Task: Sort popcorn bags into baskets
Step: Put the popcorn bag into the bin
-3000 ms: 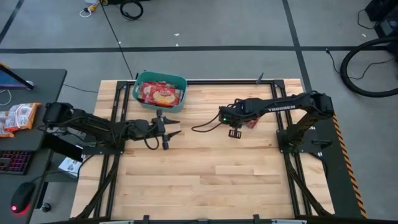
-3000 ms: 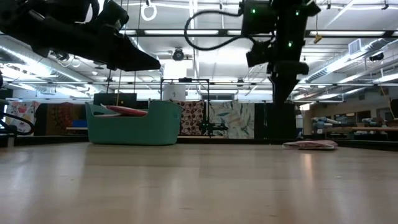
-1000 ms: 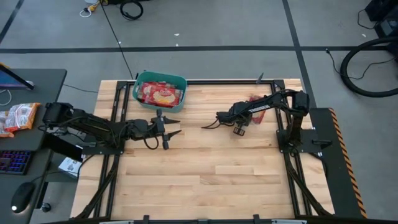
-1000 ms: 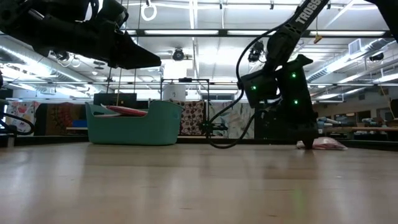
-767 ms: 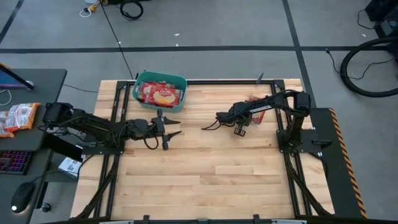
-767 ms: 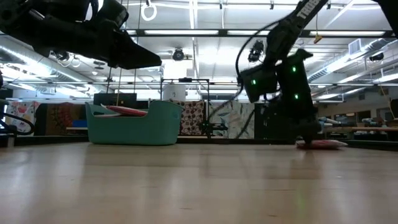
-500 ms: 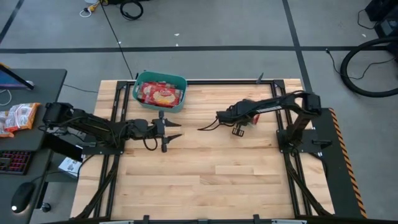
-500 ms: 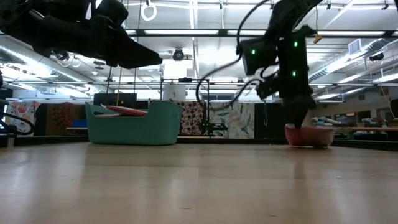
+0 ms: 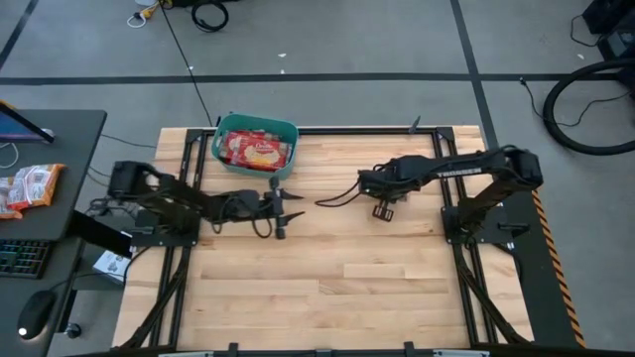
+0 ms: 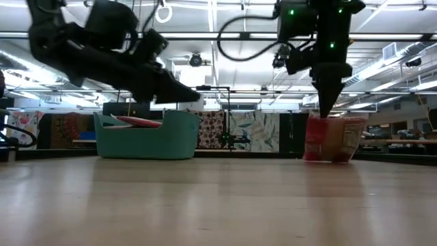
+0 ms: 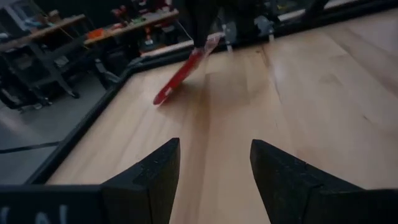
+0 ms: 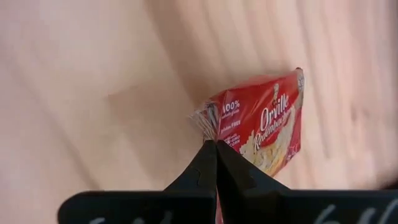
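A red popcorn bag [image 10: 332, 140] hangs under my right gripper [image 10: 326, 109], which is shut on it right of the table's middle [image 9: 382, 208]. The left wrist view shows this bag [image 11: 180, 74] slanting, its lower end close to the wood. My left gripper [image 9: 281, 210] hovers open left of centre and points level toward the bag, with nothing between its fingers [image 11: 214, 168]. The teal basket [image 9: 220, 134] stands at the far left with several red-orange bags [image 9: 256, 149] lying in it. My right gripper pinches the bag's crimped end [image 12: 205, 121] between its two fingertips, coming from above and pointing steeply down. The bag hangs below the fingers, nearly upright. Whether its lower edge [image 10: 331, 160] still touches the table, I cannot tell.
A black frame rail [image 9: 437, 129] runs round the table. The basket's wall [image 10: 147, 140] rises behind my left arm. More packets [image 9: 30, 183] lie on the desk left of the table. Bare wood [image 9: 327, 288] fills the near half.
My right gripper has gone down, shut on the bag and come back up to its earlier height, drawing the bag up from lying flat on the wood to hanging upright under the fingers. My left gripper has moved toward the table's right edge and sunk a little, staying open.
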